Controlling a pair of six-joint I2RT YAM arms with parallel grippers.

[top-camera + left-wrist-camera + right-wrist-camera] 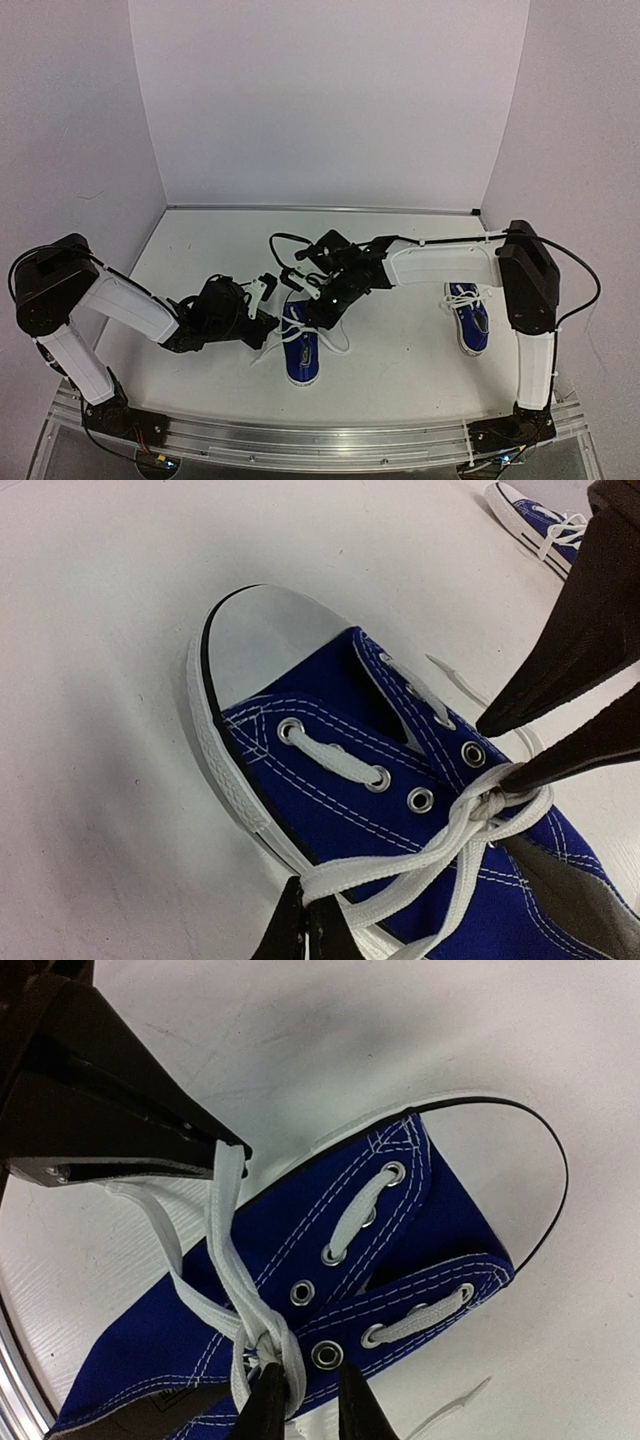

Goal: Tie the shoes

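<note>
Two robot arms are meeting over a blue canvas sneaker that is lying low in the middle of the top view, on a white table.

I am pinching my left gripper closed on a strand of the white lace. In the left wrist view the strand is leaving my fingertips at the bottom edge and running up and right to a crossing knot over the eyelets.

I am holding my right gripper with its jaws narrowly apart. The tips are pointing at that knot, one finger touching it, at the bottom edge of the right wrist view.

The sneaker's white toe cap is showing at upper left in the left wrist view.

The second sneaker is lying well apart at the right of the top view, beside my right arm.
</note>
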